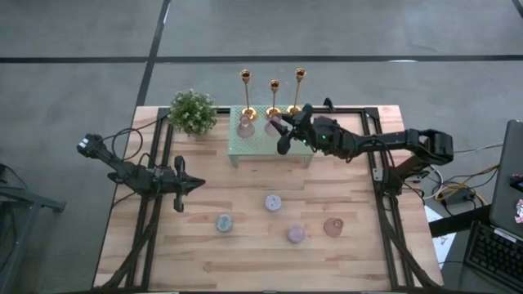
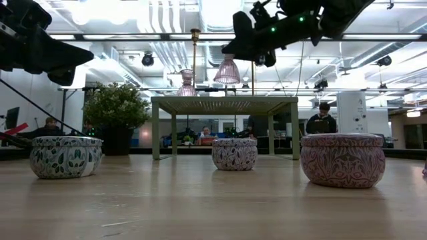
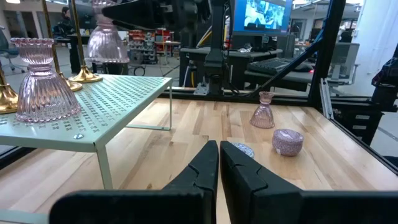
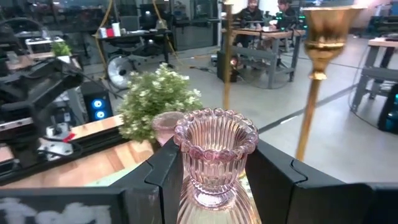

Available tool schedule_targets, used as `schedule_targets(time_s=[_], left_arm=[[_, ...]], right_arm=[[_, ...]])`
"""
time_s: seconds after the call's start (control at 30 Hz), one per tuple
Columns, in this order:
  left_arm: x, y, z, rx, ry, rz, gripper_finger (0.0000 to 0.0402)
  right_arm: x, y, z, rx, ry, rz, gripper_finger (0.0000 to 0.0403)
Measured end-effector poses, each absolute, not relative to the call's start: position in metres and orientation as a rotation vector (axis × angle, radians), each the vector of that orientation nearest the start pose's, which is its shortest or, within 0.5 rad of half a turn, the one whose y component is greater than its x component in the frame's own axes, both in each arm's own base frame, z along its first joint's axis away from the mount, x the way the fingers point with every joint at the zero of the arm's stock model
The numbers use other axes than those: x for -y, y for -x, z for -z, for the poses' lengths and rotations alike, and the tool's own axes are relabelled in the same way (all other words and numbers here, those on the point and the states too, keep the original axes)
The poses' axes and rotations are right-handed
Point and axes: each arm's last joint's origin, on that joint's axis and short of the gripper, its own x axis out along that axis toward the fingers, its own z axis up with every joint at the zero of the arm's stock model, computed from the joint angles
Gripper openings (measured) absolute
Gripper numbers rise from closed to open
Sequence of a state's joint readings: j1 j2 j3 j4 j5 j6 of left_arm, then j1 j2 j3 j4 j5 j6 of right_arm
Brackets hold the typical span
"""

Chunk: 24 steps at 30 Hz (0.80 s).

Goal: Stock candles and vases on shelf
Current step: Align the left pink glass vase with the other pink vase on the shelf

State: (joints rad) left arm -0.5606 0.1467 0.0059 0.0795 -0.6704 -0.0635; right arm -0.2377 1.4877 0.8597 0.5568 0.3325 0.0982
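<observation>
Ribbed pink vase (image 4: 214, 155) is clamped between the right gripper (image 1: 276, 126) fingers (image 4: 165, 168), held over the mint shelf (image 1: 253, 147), apparently just clear of the mesh top; a second vase (image 1: 244, 125) already stands on the shelf near the gold candlesticks (image 1: 273, 96). Third vase (image 1: 333, 226) and three candles (image 1: 272, 202) sit on the table (image 1: 204, 253) in front of the shelf. Left gripper (image 1: 194, 184), fingers together on nothing, waits off the shelf's left-front side, potted plant (image 1: 193, 111) by the shelf's left end.
</observation>
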Motion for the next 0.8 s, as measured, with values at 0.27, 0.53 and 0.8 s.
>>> schedule_targets(time_s=[0.27, 0.53, 0.8], left_arm=[[0.038, -0.094, -0.161, -0.047, 0.027, -0.111, 0.0021], [0.038, -0.094, -0.161, -0.048, 0.027, -0.111, 0.0021], [0.038, -0.094, -0.161, -0.048, 0.027, -0.112, 0.0021]], right_arm=[[0.094, -0.320, -0.251, -0.083, -0.095, 0.594, 0.0143], [0.097, -0.328, -0.237, -0.104, -0.076, 0.602, 0.0144], [0.101, -0.329, -0.233, -0.106, -0.074, 0.616, 0.0144]])
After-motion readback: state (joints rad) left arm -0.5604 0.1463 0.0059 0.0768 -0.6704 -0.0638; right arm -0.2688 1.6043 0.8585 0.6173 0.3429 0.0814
